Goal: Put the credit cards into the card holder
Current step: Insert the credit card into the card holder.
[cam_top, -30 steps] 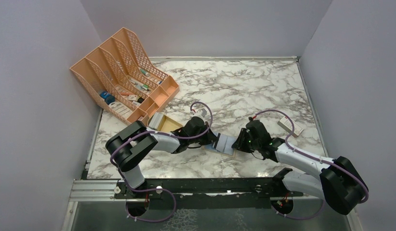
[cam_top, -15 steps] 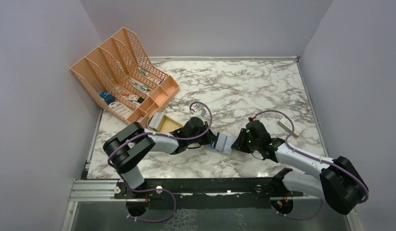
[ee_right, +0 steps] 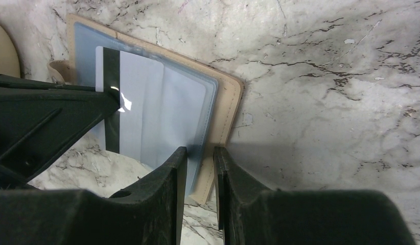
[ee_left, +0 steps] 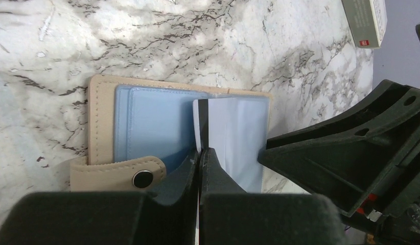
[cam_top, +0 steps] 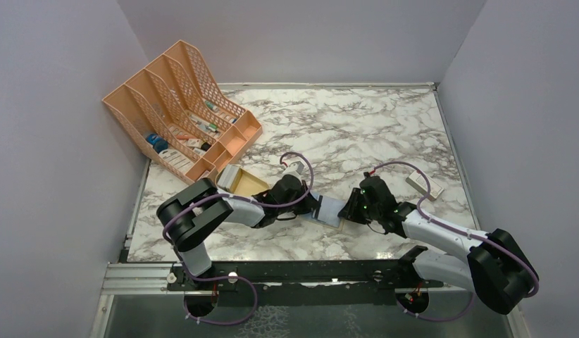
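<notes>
The tan card holder [cam_top: 334,213] lies open on the marble between my two grippers, its pale blue pockets [ee_left: 154,127] facing up. My left gripper [cam_top: 317,205] is shut on a pale grey-blue credit card [ee_left: 233,135] with a black stripe. The card lies partly inside the holder's clear pocket [ee_right: 146,112]. In the left wrist view the left gripper [ee_left: 199,151] pinches the card's near edge. My right gripper [cam_top: 349,210] is part open at the holder's right edge [ee_right: 229,109], its fingers [ee_right: 200,151] straddling the tan rim and blue pocket.
A large orange mesh file rack [cam_top: 179,105] stands at the back left. A beige dish [cam_top: 242,182] sits just behind the left arm. A white box with a red mark [cam_top: 422,184] lies at the right and also shows in the left wrist view [ee_left: 365,20].
The left arm has shifted slightly to the right, toward the holder. The right arm and the holder have stayed put.
</notes>
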Tool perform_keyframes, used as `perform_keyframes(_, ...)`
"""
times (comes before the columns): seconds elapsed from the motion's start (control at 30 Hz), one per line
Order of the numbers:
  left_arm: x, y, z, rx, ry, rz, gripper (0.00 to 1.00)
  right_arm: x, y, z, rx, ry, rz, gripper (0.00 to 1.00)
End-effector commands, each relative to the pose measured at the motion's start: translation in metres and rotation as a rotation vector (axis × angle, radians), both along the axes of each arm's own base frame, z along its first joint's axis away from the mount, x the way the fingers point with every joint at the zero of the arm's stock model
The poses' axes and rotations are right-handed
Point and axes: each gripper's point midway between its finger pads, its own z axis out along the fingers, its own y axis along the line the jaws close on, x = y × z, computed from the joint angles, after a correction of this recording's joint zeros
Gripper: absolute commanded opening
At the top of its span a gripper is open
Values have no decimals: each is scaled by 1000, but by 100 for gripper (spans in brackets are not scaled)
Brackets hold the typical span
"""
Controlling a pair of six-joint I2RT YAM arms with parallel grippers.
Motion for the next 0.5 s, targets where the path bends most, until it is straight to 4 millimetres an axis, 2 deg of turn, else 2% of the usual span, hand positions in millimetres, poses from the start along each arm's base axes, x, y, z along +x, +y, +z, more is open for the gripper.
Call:
perform_keyframes(0.0,-20,3,-32,92,68,-40,0,-15,6,-8,37,61,23,25)
perform_keyframes(0.23,-18,-3,-15,60,35,-53,29,-10,6,0,29,41,17,25)
perform_keyframes(0.33,-19,-3,-12,55,32,-55,34,-3,2,9,7,10,3,25)
perform_keyframes(0.37,-19,-4,-4,38,21,-56,36,-1,1,11,3,2,-4,25)
perform_keyframes(0.47,-19,-5,1,26,16,-61,39,1,1,14,4,-10,-11,20)
